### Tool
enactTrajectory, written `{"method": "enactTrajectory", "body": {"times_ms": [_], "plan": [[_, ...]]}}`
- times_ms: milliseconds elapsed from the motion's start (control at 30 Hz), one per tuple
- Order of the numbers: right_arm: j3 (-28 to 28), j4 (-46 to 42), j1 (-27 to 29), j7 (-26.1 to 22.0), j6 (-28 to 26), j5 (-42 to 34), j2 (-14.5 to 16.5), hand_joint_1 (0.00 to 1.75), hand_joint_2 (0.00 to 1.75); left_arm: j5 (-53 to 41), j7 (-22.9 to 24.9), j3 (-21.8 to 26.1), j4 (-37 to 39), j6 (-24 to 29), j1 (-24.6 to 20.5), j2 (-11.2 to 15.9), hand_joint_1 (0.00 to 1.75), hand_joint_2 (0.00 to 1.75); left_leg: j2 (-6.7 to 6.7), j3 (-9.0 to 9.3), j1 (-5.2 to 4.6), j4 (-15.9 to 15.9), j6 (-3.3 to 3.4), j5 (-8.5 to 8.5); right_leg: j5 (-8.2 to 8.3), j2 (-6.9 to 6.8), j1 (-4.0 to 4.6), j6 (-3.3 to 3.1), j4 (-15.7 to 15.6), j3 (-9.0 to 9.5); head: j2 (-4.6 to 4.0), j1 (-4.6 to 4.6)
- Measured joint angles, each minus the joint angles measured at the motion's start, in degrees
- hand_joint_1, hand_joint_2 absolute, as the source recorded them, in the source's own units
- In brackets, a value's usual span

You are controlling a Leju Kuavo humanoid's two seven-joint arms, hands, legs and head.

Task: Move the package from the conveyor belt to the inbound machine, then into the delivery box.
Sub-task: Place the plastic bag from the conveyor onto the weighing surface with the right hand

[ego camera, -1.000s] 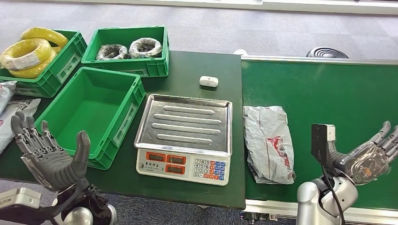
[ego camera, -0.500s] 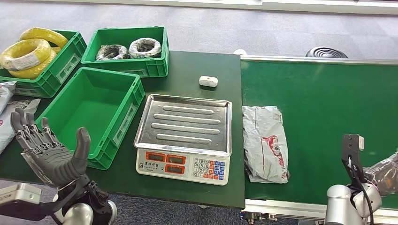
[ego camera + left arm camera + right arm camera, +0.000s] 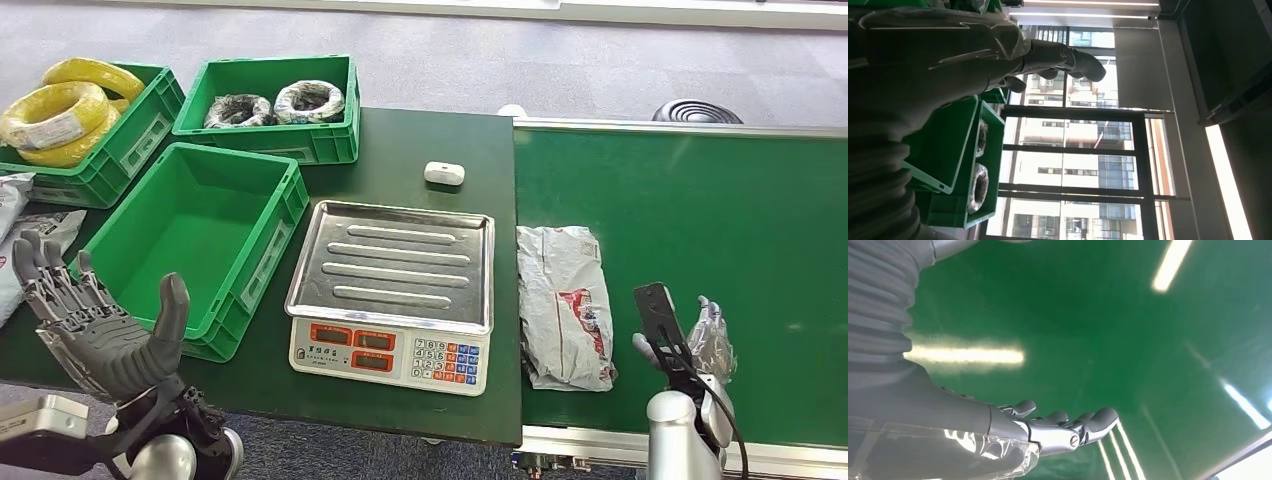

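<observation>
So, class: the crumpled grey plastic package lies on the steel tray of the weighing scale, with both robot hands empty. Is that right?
Not quite. In the head view the crumpled grey plastic package lies on the green conveyor belt, just beside the scale; the steel tray of the weighing scale is bare. The rest holds: the left hand and right hand hold nothing.
</observation>
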Motion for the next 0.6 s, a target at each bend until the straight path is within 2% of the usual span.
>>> {"method": "enactTrajectory", "body": {"times_ms": [133, 400, 467, 600], "plan": [[3.41, -5.00, 2.55, 0.65, 1.54, 0.43, 2.03, 0.00, 1.75, -0.46, 0.00, 0.38, -0.65, 0.14, 0.82, 0.00, 0.00, 1.75, 0.01, 0.00, 0.00, 0.00, 0.00, 0.00, 0.00, 0.01, 0.00, 0.00, 0.00, 0.00, 0.00, 0.00], [8.32, -12.03, 5.81, -0.18, 4.18, 2.10, 3.77, 0.00, 1.75, -1.24, 0.00, 1.27, -2.12, 0.33, 2.46, -0.02, 0.00, 1.75, 0.01, 0.01, 0.00, 0.00, 0.00, 0.00, 0.00, 0.00, -0.01, 0.00, 0.00, 0.00, 0.00, 0.00], [9.53, -13.75, 6.70, -1.50, 5.24, 2.20, 4.11, 0.00, 1.75, -1.39, 0.00, 1.44, -2.49, 0.37, 2.80, -0.02, 0.00, 1.75, 0.01, 0.01, 0.00, 0.00, 0.00, 0.00, 0.00, 0.00, 0.00, 0.00, 0.00, 0.00, 0.00, 0.01], [14.67, -19.11, 10.02, -7.07, 9.17, 1.77, 4.66, 0.00, 1.75, -1.72, 0.00, 1.84, -3.34, 0.32, 3.11, -0.01, 0.00, 1.75, 0.02, 0.00, 0.00, -0.01, 0.00, 0.00, -0.01, 0.01, 0.00, -0.01, 0.00, -0.03, 0.00, -0.01]]}}
